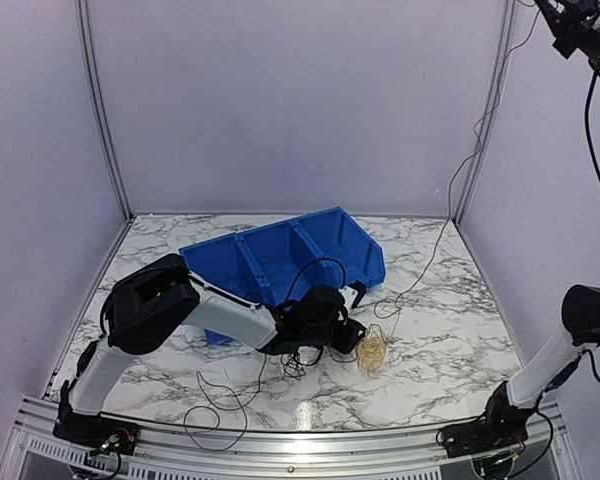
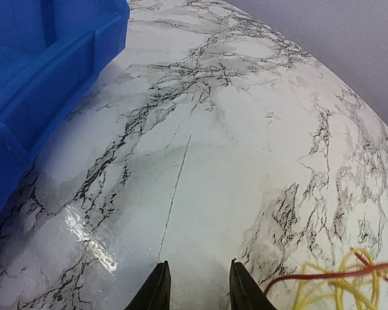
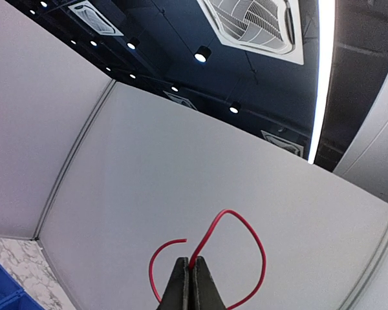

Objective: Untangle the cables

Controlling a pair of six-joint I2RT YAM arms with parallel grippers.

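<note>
**Right jaws:** pressed fully together, pinching a red cable (image 3: 229, 211) at the tips. The cable rises out of the grip in one open loop, with a short curled end to the left, seen against the wall and ceiling. From above, the right arm reaches up to the far right corner, well above the bench (image 1: 450, 340).

**Left jaws:** standing at a narrow gap, the fingertips (image 2: 156, 290) low over the marble surface. Nothing is seen clamped between them. A thin dark vein in the marble runs straight towards the left fingertip.

**Around the left jaws:** just to the right lies a yellow cable (image 2: 330, 290) in a loose tangle, with a red strand (image 2: 323, 278) crossing it. To the left stands a blue bin (image 2: 39, 84) with divided compartments.

**Overhead view:** the yellow tangle sits mid-bench, just right of the left jaws and nearer than the bin. A fine line climbs from beside the tangle toward the far right corner. Its colour is not clear from above, and it is possibly the red cable. More dark loops (image 1: 220, 395) lie on the near left of the bench.
</note>
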